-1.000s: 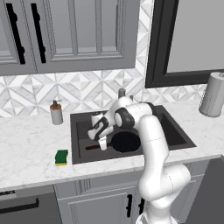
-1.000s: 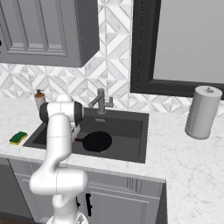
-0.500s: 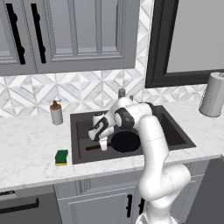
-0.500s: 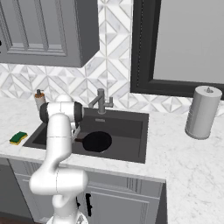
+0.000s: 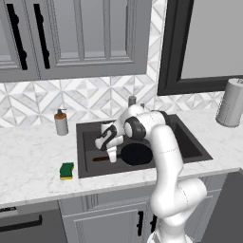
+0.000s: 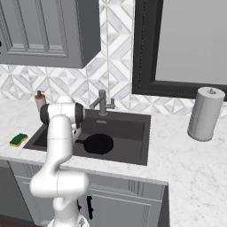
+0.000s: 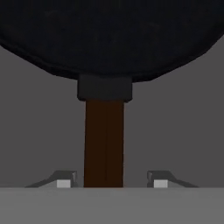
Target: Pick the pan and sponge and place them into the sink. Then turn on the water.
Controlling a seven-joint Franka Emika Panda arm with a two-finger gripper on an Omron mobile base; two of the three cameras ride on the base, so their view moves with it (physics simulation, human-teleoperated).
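pan [image 5: 136, 154] lies flat on the floor of the sink [image 5: 190, 142] in the left base view, its handle pointing toward the basin's left wall, with the gripper [image 5: 112, 155] low over that handle, the arm reaching down into the basin so the pan can be set on the bottom. sponge [image 5: 67, 170] sits on the counter [image 5: 28, 161] just left of the sink, well apart from the gripper and not yet in the basin. a soap bottle [image 5: 60, 123] stands near the backsplash.

right base view: the pan [image 6: 98, 144] rests left of centre in the sink [image 6: 133, 133], the only thing seen in it; the faucet [image 6: 103, 103] behind it runs no stream. the sponge [image 6: 18, 140] lies on the counter by the basin's left edge, and a paper towel roll [image 6: 204, 114] stands far right.

hand view: the reddish-brown handle [image 7: 104, 142] runs up between the 2 fingertips [image 7: 64, 183], which stand apart with a gap on each side, so the grip looks let go. judged from this, 1 of 2 items is placed.
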